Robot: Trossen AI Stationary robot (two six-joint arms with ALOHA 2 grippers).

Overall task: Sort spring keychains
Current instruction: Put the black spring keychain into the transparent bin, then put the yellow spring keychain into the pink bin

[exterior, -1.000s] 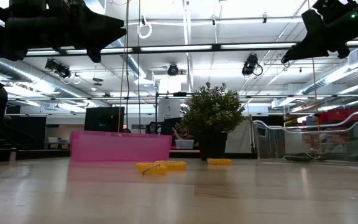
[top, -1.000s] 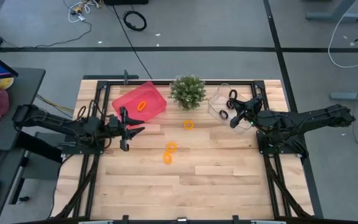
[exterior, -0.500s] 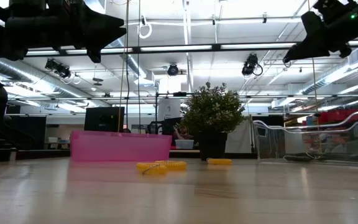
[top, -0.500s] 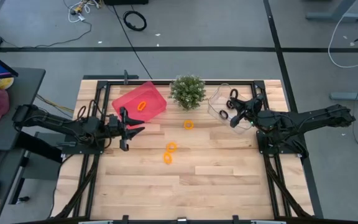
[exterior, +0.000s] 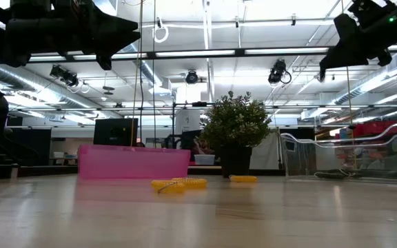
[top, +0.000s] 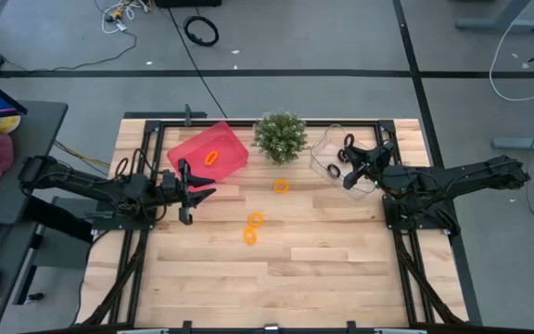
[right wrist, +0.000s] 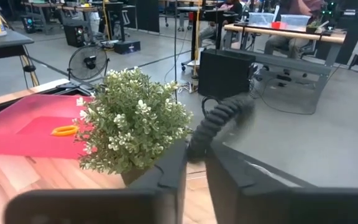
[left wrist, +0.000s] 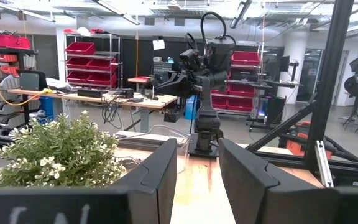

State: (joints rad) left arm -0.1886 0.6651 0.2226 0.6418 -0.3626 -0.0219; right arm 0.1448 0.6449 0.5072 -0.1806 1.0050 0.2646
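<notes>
Three orange spring keychains [top: 281,186] [top: 255,219] [top: 249,236] lie on the wooden table, seen low down as orange coils [exterior: 178,184]. Another orange one [top: 212,157] [right wrist: 64,130] lies in the pink bin [top: 230,147]. My right gripper [top: 346,163] [right wrist: 194,171] hovers above the clear container [top: 323,148], opening to let go of a black spring keychain [right wrist: 219,121]. My left gripper [top: 202,187] [left wrist: 196,171] is open, raised above the table beside the pink bin's near edge, holding nothing. My right gripper is loosening its hold on the black spring keychain between its two fingers [right wrist: 169,168], at one part of the coil [right wrist: 197,146]. The rest of the coil sticks out beyond the fingertips. It is lifted clear, above the clear container.
A green potted plant [top: 279,136] [exterior: 235,127] stands at the far middle of the table, between the pink bin [exterior: 133,162] and the clear container [exterior: 350,158]. A black frame runs round the table's edges. Bare wood fills the near half.
My right gripper has tipped slightly downward over the clear container, and is now opening to let go of the black keychain. Nothing else has moved.
</notes>
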